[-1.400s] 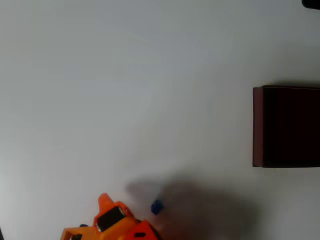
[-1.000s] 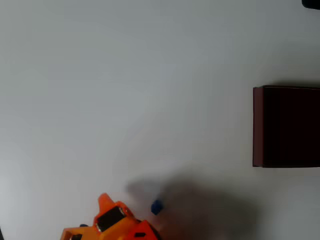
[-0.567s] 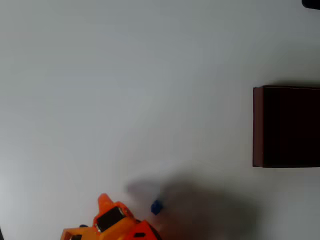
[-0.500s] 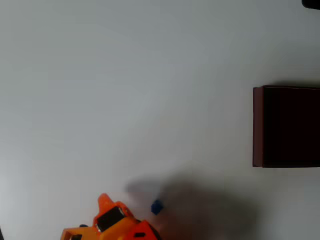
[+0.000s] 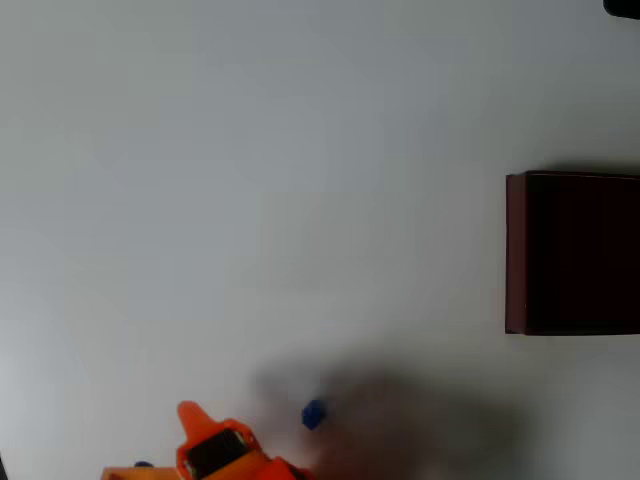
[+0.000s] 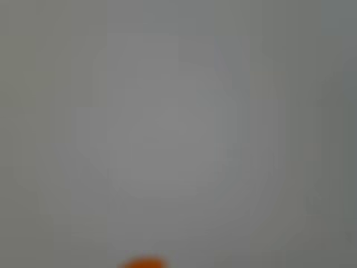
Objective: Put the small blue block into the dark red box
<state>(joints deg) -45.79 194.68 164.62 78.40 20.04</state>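
The small blue block (image 5: 313,414) lies on the white table near the bottom edge of the overhead view, inside a soft grey shadow. My orange gripper (image 5: 193,416) pokes in from the bottom edge, well to the left of the block and apart from it; I cannot make out how its jaws stand. The dark red box (image 5: 572,253) sits at the far right edge, with thin maroon walls, an almost black inside and nothing visible in it. The wrist view is a grey blur with a sliver of the orange fingertip (image 6: 143,263) at the bottom.
A bare white table (image 5: 260,190) stretches between the block and the box. A small dark object (image 5: 623,7) cuts into the top right corner of the overhead view.
The orange gripper has shifted left and slightly down, away from the blue block. Block and box have not moved.
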